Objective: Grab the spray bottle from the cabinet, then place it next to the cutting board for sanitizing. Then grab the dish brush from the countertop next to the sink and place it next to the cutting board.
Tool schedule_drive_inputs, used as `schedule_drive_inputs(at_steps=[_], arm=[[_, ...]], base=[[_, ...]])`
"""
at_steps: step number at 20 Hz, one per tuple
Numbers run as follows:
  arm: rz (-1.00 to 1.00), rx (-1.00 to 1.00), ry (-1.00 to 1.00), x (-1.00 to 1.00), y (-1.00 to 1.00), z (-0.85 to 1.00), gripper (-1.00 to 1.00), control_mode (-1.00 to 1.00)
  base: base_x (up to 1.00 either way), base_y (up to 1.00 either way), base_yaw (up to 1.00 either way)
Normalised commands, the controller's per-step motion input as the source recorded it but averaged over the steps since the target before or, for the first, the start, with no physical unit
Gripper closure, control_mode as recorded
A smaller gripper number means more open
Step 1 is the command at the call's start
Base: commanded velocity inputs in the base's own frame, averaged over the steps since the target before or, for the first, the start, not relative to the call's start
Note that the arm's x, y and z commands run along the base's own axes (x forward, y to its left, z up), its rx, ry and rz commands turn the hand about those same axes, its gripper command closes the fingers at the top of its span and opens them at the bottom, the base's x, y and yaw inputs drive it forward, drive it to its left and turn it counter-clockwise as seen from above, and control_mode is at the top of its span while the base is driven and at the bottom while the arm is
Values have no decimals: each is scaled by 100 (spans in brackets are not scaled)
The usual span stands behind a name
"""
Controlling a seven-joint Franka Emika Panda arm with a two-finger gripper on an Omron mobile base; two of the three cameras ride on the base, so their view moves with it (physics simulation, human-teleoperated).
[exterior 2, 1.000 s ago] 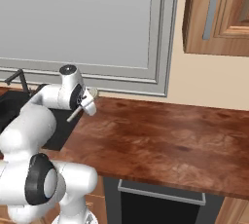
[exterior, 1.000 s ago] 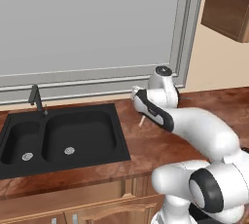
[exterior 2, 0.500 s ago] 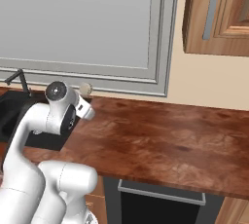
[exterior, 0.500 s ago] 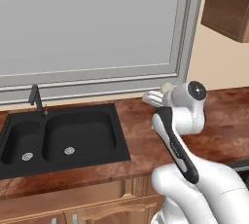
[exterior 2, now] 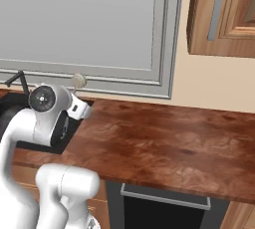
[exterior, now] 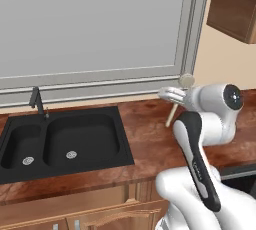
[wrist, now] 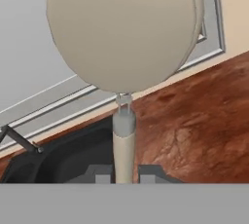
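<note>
Dish brush (wrist: pixel 122 33) gripped mid-air above countertop (exterior 2: pixel 164 143), right of sink (exterior: pixel 60 141).
Left to right: faucet (exterior: pixel 37 102), 2 black basins, then gripper (wrist: pixel 124 173) clamped tight on the handle, round head up by the window frame (exterior: pixel 187 29). Cabinet (exterior 2: pixel 224 16) upper right, cropped. Arm hides lower handle in right base view.
</note>
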Motion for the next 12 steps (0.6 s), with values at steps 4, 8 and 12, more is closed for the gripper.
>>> schedule_drive_inputs(at_steps=[4, 8, 12], arm=[[0, -2, 0, -76, -23, 52, 100, -100], [0, -1, 0, -75, -29, 32, 100, -100], [0, 0, -1, -82, -28, 13, 100, -100]], base=[[0, 0, 0], [0, 0, 0], [0, 0, 0]])
